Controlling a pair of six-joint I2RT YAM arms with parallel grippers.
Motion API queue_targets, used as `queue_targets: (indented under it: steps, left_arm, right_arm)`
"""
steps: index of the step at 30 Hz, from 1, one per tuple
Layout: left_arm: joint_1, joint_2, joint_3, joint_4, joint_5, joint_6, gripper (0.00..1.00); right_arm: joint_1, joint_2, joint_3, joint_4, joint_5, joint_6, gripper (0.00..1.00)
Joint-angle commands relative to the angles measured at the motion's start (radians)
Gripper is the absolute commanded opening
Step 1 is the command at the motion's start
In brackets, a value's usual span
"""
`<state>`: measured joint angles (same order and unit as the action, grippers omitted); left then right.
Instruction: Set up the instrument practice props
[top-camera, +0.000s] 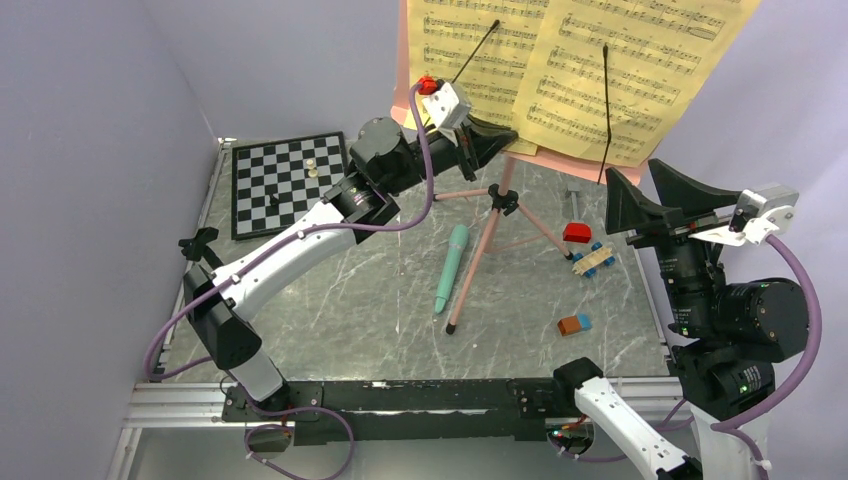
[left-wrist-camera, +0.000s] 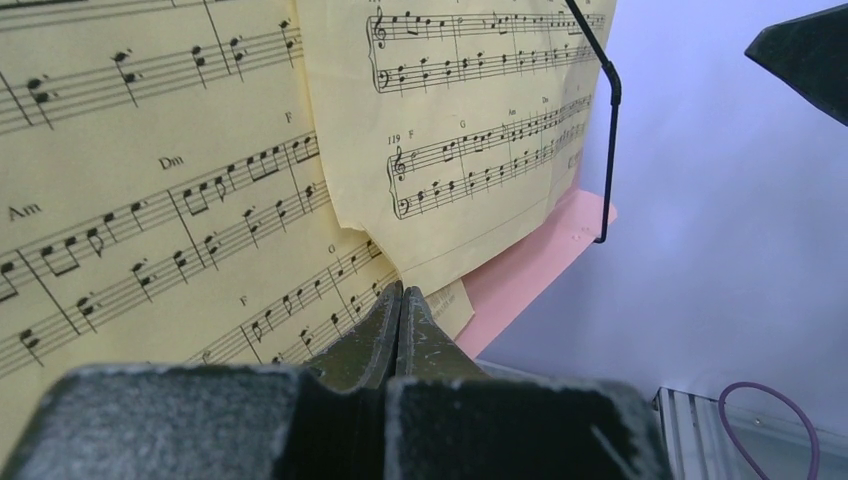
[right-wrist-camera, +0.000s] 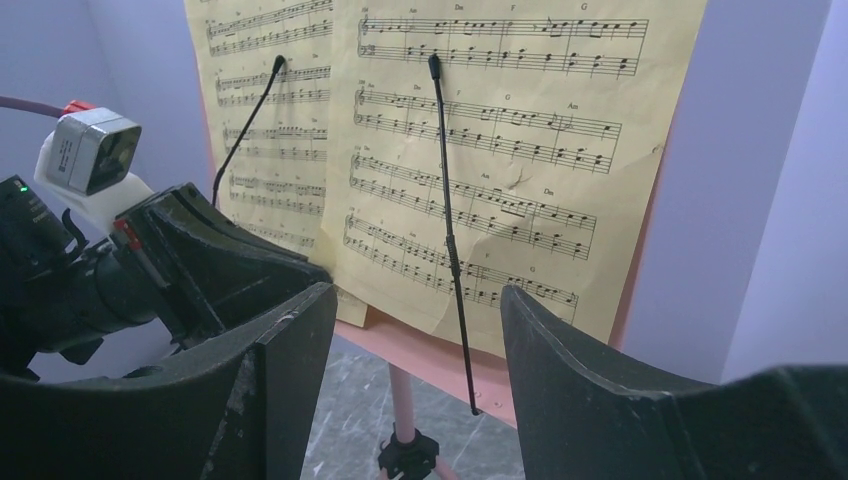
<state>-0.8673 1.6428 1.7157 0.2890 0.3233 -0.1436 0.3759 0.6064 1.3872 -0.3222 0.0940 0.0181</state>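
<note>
Sheet-music pages (top-camera: 600, 70) on pink music stand (top-camera: 506, 172), far centre of worktop (top-camera: 340, 300). Left tool (left-wrist-camera: 400, 300) shut at left page's bottom edge; grip on paper unclear. Right tool (right-wrist-camera: 415, 310) wide, empty, facing right page. Likely step: squaring pages. Next, probably: open left tool.

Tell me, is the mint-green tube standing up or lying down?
Lying down. The mint-green tube rests flat on the table, lengthwise beside one leg of the pink music stand.

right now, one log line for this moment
left tool shut at sheet music lower edge | right tool open, empty | mint tube flat on table
</note>
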Motion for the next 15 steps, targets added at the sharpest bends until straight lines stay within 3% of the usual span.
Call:
queue_targets:
  steps: [1,15]
  left_arm:
    - [-0.009,-0.05,-0.019,0.032,-0.009,-0.007,0.0]
    - [-0.009,-0.074,-0.054,0.035,-0.014,-0.003,0.0]
  right_arm:
    - [0.005,-0.011,-0.002,0.025,-0.014,-0.008,0.66]
    - [0.005,-0.007,0.001,0.025,-0.023,-0.005,0.66]
